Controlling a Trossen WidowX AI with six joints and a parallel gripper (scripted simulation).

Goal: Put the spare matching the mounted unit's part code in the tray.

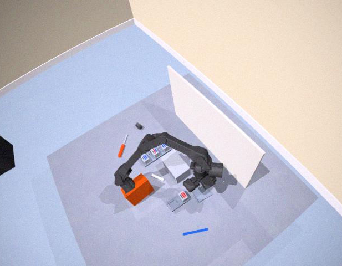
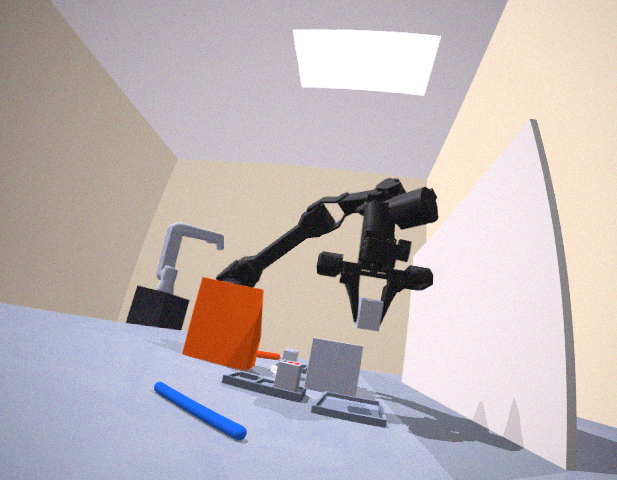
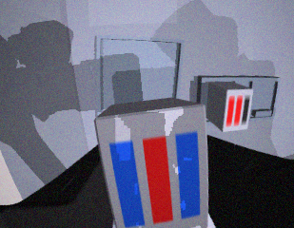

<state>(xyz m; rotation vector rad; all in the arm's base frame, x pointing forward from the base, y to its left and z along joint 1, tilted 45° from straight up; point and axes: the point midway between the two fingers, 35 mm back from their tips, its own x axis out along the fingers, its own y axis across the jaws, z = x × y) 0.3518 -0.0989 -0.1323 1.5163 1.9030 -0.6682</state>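
Note:
My gripper point(image 1: 199, 185) point(image 2: 369, 320) is shut on a grey block point(image 2: 370, 314) point(image 3: 158, 176) with blue, red and blue stripes. It holds the block high over the back of the square tray point(image 1: 205, 198) point(image 2: 349, 417) point(image 3: 179, 71), whose visible floor holds only shadow. Beside the tray, a block with two red stripes and a black one point(image 1: 183, 195) point(image 2: 287, 376) point(image 3: 238, 111) stands in a two-bay holder point(image 1: 173, 204) point(image 2: 241, 381). Striped spares point(image 1: 144, 158) point(image 1: 154, 151) point(image 1: 164, 146) stand in a rack under the arm. Their codes are small. No block's back is readable.
A large grey box point(image 1: 176, 165) point(image 2: 334, 366) stands behind the tray. A tall white panel point(image 1: 214, 126) point(image 2: 494, 310) stands to the right. The arm's orange base point(image 1: 139, 192) point(image 2: 225, 320), a blue rod point(image 1: 195, 231) point(image 2: 199, 410), a white stick point(image 1: 157, 177) and a screwdriver point(image 1: 121, 150) are around.

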